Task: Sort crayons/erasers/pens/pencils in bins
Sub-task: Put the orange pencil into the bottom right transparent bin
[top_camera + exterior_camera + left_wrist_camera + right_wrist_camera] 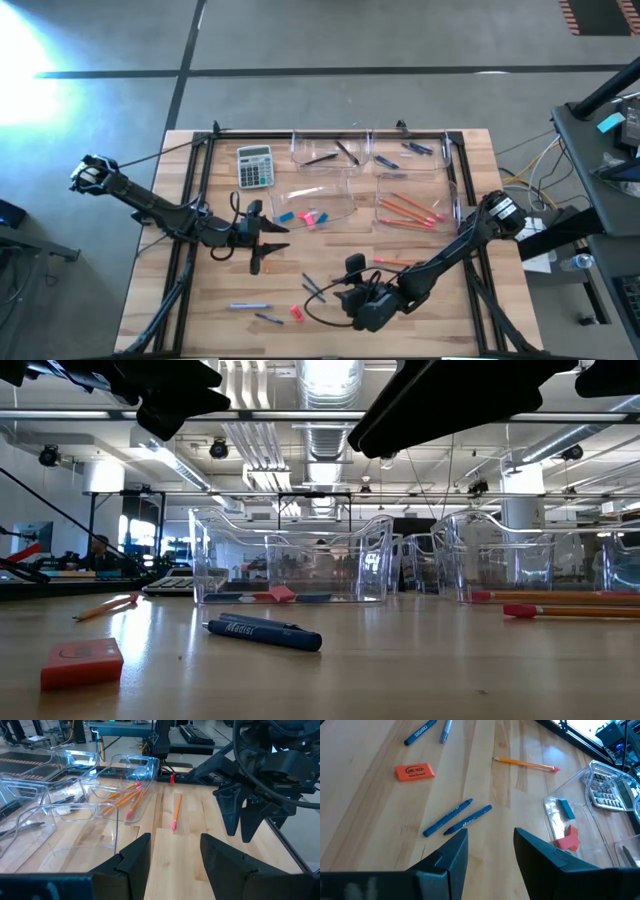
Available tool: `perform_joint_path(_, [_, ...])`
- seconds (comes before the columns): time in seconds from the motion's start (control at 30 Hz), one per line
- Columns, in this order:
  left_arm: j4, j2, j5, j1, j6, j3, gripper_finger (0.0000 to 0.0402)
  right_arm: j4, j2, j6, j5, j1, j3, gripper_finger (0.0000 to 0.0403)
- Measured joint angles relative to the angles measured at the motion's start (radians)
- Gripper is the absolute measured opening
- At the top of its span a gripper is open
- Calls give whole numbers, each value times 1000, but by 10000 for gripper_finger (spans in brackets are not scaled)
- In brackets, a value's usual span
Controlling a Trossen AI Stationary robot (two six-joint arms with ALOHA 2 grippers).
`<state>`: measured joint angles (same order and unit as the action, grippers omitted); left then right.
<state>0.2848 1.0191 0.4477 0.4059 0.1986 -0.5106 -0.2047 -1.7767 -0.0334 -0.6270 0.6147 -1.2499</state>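
I see left gripper (262,243) and right gripper (350,290) both parted, empty; 2 blue crayons (457,817) at right's 12 o'clock.

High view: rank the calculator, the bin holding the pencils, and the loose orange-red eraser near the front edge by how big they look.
1. The bin holding the pencils, clearly the largest.
2. The calculator, well smaller than the bin.
3. The loose eraser, by far the smallest.

All three lie on the table, so nearness to the camera hardly skews this.

hidden: none | cut off: none | blurred: bin (30,815) contents
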Motion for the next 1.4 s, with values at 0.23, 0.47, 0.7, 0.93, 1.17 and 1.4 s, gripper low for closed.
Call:
perform_joint_path(0.23, [25, 0, 4, 0, 0, 6, 158, 0, 0, -18, 0, 0, 0, 150])
perform_joint_path(0.47, [38, 0, 5, 0, -4, 10, 158, 0, 0, -18, 1, -9, 0, 150])
perform_joint_path(0.7, [38, 0, 5, 0, -5, 10, 158, -1, 0, -32, 1, -14, 3, 150])
perform_joint_path(0.93, [41, 0, 4, 0, -5, 11, 158, -1, 0, -34, 2, -13, 10, 150])
perform_joint_path(1.17, [44, 0, 4, 0, 24, 8, 158, 0, 0, -34, 2, -13, 11, 150])
perform_joint_path(1.4, [-58, -1, -33, 0, 62, -22, 156, -1, 0, -36, 2, -13, 11, 150])
